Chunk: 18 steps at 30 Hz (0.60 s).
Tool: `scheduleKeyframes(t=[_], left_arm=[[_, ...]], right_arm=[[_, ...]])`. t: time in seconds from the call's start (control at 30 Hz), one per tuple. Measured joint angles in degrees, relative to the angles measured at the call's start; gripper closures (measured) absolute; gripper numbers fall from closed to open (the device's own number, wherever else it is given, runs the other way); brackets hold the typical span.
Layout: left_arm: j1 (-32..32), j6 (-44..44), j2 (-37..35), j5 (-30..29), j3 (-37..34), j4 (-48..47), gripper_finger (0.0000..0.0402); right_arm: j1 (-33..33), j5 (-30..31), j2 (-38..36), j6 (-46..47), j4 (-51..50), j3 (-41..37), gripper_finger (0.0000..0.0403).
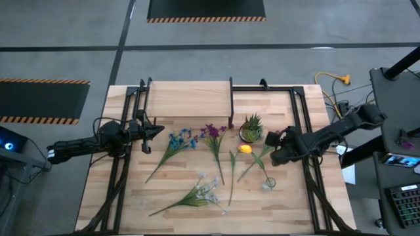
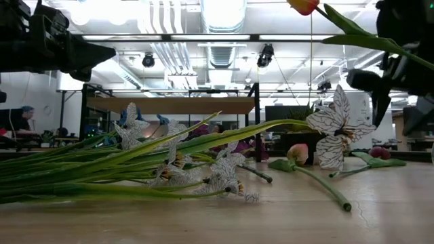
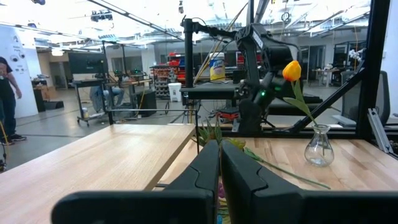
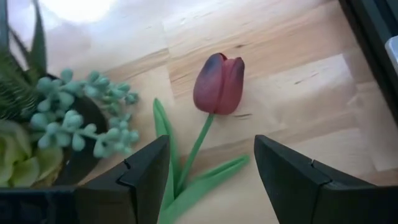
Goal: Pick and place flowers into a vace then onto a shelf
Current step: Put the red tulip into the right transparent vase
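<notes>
Glass bud vase [image 1: 269, 183] stands on the wooden table [image 1: 315, 196], with a yellow-orange tulip [image 3: 291, 70] leaning in it. My right claw [image 4: 211, 165] is partly open, holding nothing, over a dark red tulip [image 4: 219, 83] lying flat beside the spiky green potted plant [image 1: 251, 128]. My left claw [image 3: 219, 163] is pressed together, empty, near the left end of the light-wood shelf [image 1: 190, 98]. Blue [image 1: 180, 140], purple [image 1: 211, 132] and white stems [image 1: 207, 190] lie loose on the table between the claws.
</notes>
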Motion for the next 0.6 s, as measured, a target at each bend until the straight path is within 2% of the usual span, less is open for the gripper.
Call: scheduleKeyframes(t=[0.43,0.6], left_arm=[[0.02,0.0,0.0,0.02,0.0,0.02,0.0402],[0.0,0.0,0.02,0.02,0.0,0.02,0.0402]], right_arm=[[-5.12,0.5,-0.02,-1.92,10.54,-7.08,0.0179],[-8.07,1.73,0.39,-8.06,17.67,-8.43,0.0179]])
